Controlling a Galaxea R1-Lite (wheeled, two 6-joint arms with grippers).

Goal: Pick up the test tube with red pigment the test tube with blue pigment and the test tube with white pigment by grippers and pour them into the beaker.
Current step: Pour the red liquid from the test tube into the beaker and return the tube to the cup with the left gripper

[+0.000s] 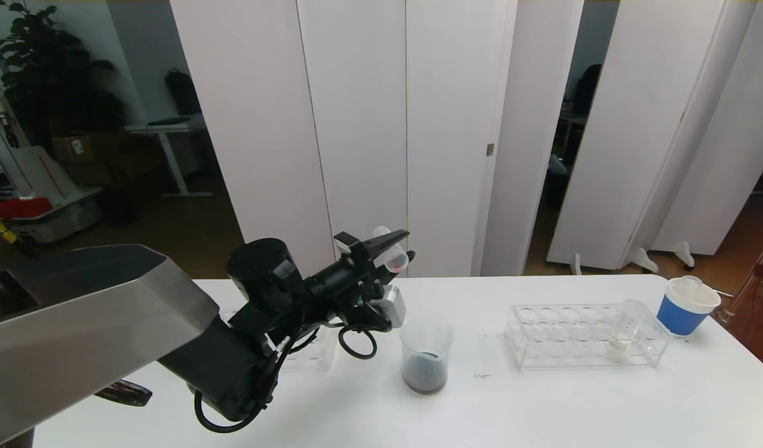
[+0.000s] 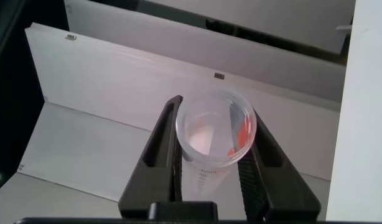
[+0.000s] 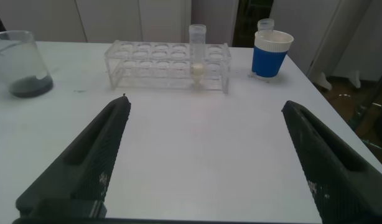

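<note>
My left gripper [image 1: 401, 244] is shut on a clear test tube [image 1: 390, 252] with a little red pigment left near its mouth. It holds the tube tilted above and behind the beaker [image 1: 426, 354], which holds dark liquid. In the left wrist view the tube's open mouth [image 2: 216, 127] sits between the fingers [image 2: 163, 140]. The test tube with white pigment [image 1: 627, 326] stands in the clear rack [image 1: 580, 336] on the right, also seen in the right wrist view [image 3: 197, 53]. My right gripper [image 3: 206, 104] is open and empty over the bare table. The blue pigment tube is out of view.
A blue paper cup [image 1: 686, 306] with a white rim stands at the table's far right, beside the rack. A second clear rack [image 1: 316, 351] is mostly hidden behind my left arm. A dark flat object [image 1: 123, 392] lies at the table's left edge.
</note>
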